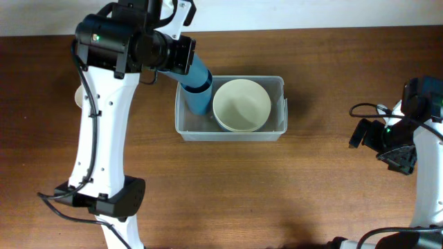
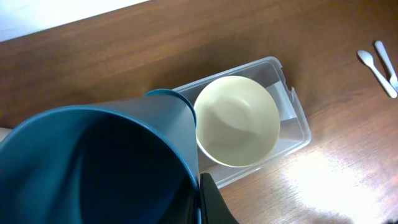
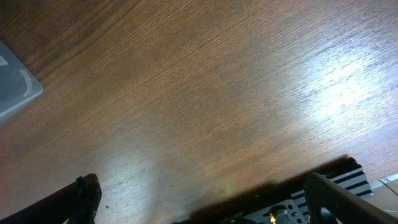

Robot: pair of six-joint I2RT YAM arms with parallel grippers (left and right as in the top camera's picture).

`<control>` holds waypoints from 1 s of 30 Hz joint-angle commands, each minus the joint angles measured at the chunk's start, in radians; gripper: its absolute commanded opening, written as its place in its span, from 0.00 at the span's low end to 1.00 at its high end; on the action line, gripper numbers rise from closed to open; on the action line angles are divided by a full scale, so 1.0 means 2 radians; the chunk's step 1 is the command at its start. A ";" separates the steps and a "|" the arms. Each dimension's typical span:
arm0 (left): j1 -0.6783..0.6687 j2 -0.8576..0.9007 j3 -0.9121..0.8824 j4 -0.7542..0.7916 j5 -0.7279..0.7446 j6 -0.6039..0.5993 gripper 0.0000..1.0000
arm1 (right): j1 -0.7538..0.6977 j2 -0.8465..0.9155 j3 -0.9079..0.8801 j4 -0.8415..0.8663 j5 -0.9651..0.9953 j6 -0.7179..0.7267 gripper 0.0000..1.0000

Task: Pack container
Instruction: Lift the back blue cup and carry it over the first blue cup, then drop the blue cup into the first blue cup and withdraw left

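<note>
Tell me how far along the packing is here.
Done: the round cream bowl sits inside the clear rectangular plastic container. In hand: the left gripper is shut on a blue plastic cup, tilted at the container's left end. Left: releasing it, then probably the white utensils outside. The right gripper is open.

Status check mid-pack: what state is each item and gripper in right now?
clear plastic rectangular container: open-topped, upright on table.
cream round bowl: upright, empty, inside container.
blue plastic cup: tilted, empty, base in another blue cup standing in container's left end.
left gripper: shut on blue plastic cup.
right gripper: open, empty.
two white utensils: lying on table.
</note>
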 commanded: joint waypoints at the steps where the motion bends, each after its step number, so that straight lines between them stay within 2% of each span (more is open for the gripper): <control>1: 0.000 0.011 0.003 -0.001 -0.012 -0.003 0.02 | 0.001 -0.005 -0.002 0.001 0.004 -0.003 0.99; 21: 0.000 0.035 0.002 0.004 -0.024 0.001 0.02 | 0.001 -0.005 -0.002 0.001 0.004 -0.003 0.99; 27: 0.000 0.035 0.002 0.009 -0.024 0.005 0.19 | 0.001 -0.005 -0.002 0.001 0.004 -0.003 0.99; 30: 0.000 0.035 0.002 0.010 -0.024 0.005 0.23 | 0.001 -0.005 -0.002 0.001 0.004 -0.003 0.99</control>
